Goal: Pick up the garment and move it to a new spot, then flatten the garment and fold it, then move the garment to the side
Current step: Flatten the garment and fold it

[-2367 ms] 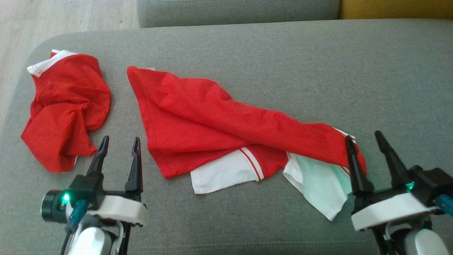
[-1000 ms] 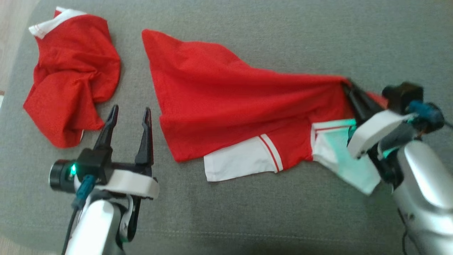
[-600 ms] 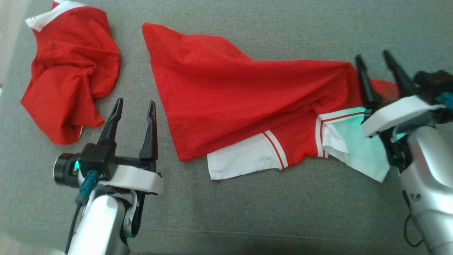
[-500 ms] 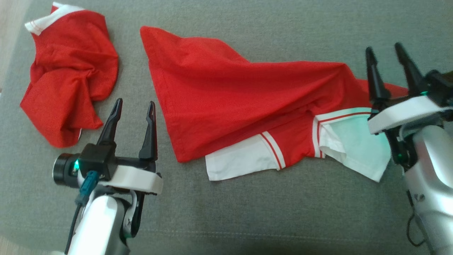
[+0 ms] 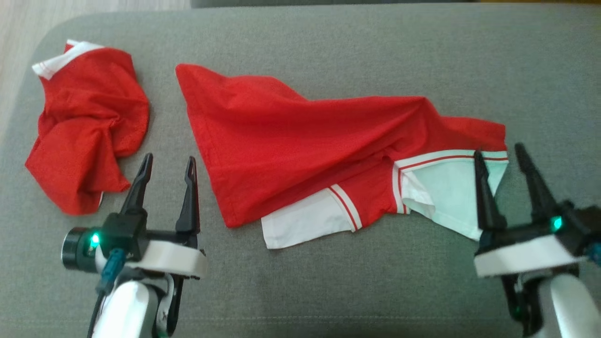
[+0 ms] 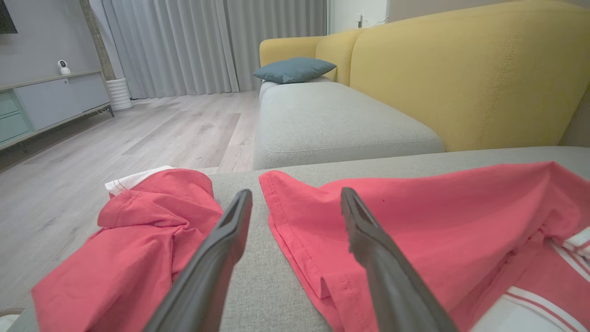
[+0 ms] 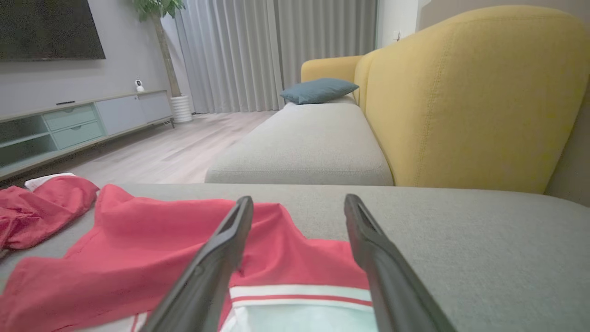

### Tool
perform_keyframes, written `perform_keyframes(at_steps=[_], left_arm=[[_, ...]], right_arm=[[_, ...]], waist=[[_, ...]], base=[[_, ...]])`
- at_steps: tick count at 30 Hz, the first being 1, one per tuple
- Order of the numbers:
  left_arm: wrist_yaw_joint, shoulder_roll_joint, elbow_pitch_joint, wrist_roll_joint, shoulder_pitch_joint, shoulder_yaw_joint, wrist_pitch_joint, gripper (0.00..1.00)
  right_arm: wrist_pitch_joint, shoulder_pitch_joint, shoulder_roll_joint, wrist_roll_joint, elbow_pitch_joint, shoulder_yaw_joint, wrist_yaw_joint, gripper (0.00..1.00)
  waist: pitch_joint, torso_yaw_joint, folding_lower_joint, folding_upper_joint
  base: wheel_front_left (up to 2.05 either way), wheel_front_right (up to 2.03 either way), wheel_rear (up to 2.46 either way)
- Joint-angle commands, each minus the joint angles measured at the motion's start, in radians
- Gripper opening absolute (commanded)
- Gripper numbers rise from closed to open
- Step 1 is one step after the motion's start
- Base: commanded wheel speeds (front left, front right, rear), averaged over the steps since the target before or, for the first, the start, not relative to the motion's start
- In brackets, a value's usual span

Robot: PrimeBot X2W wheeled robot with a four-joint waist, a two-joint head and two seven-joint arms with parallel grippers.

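The garment (image 5: 305, 141), a red shirt with white striped sleeves, lies partly spread across the middle of the grey cushion (image 5: 328, 42); it also appears in the left wrist view (image 6: 438, 221) and right wrist view (image 7: 161, 249). My right gripper (image 5: 499, 151) stands open at the garment's right end, its left finger over the white sleeve (image 5: 446, 188), holding nothing. Open and empty, my left gripper (image 5: 169, 159) sits just left of the garment's lower left hem.
A second crumpled red garment (image 5: 87, 126) lies at the cushion's left end, near its rounded edge and the wood floor (image 5: 28, 28). A yellow sofa back (image 6: 461, 69) and another grey seat (image 6: 332, 120) stand beyond. Bare cushion stretches right and toward me.
My right gripper opened, let go of the garment's right end and drew back toward me. The garment's right side now lies spread wider. The head camera tilted; the left gripper stayed open.
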Motion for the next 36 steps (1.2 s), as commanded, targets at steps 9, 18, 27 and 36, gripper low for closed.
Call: perform_keyframes(at_steps=[9, 18, 27, 36], left_arm=[[0.006, 0.028, -0.044, 0.013, 0.006, 0.040, -0.005, 1.00], [-0.015, 0.030, -0.036, 0.014, 0.003, 0.014, 0.001, 1.00], [-0.108, -0.005, 0.085, -0.065, -0.007, -0.065, 0.183, 1.00], [-0.143, -0.017, 0.197, -0.159, -0.053, -0.045, 0.313, 1.00]], right_arm=[[0.070, 0.105, 0.046, -0.021, -0.171, 0.000, -0.001, 1.00], [0.092, 0.114, 0.049, -0.020, -0.196, -0.002, -0.001, 1.00], [0.116, 0.117, 0.057, -0.005, -0.188, 0.012, -0.001, 1.00], [0.142, 0.114, 0.062, 0.008, -0.172, 0.003, -0.001, 1.00]], waist=[[-0.030, -0.003, 0.0000, -0.0001], [-0.024, -0.002, 0.0000, -0.0001], [0.020, -0.021, 0.0000, -0.0001], [0.057, -0.054, 0.0000, -0.0001]], base=[[0.00, 0.00, 0.00], [0.00, 0.00, 0.00], [0.00, 0.00, 0.00], [0.00, 0.00, 0.00]])
